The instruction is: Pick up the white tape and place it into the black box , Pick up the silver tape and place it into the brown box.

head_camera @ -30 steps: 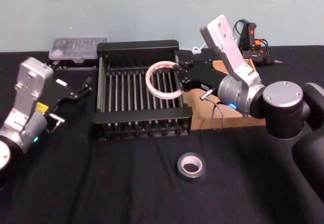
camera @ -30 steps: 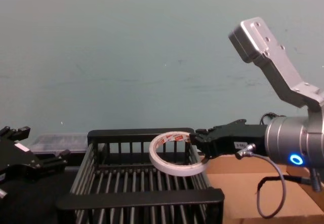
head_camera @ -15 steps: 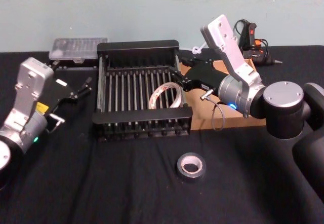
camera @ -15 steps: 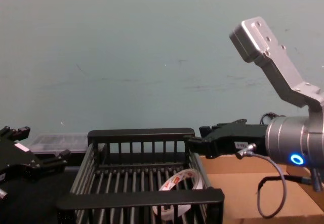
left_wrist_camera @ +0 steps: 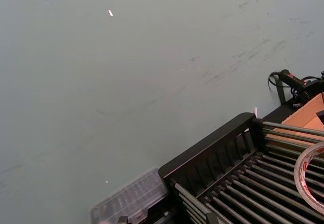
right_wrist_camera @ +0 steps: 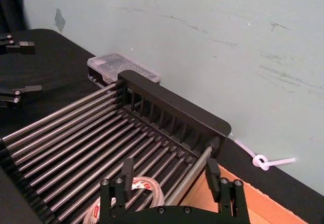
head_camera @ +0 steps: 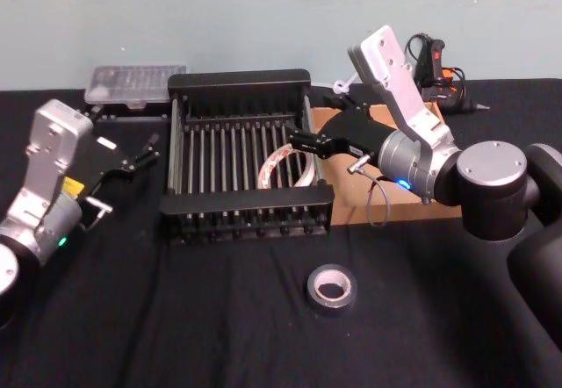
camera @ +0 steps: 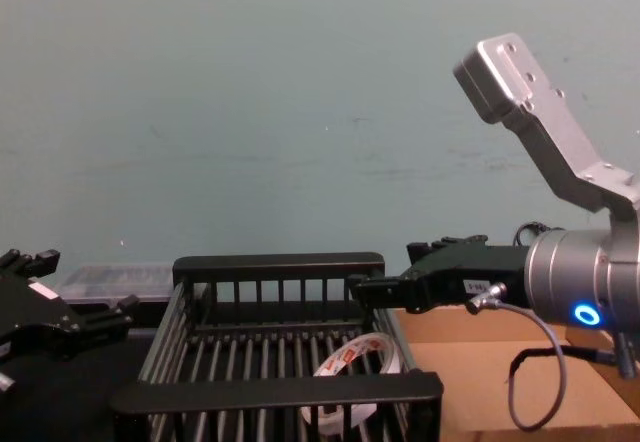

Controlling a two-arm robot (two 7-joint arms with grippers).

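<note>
White tape (head_camera: 286, 163) leans tilted inside the black box (head_camera: 239, 82) at its right wall, right gripper (head_camera: 302, 138) just above it spread wide and empty, silver tape (head_camera: 331, 288) flat on the near table, brown box (head_camera: 386, 204) right of the crate, left gripper (head_camera: 140, 155) parked left, fingers apart.

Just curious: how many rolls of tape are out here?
2. The white tape leans inside the black box; the silver tape lies on the black cloth in front of it.
</note>
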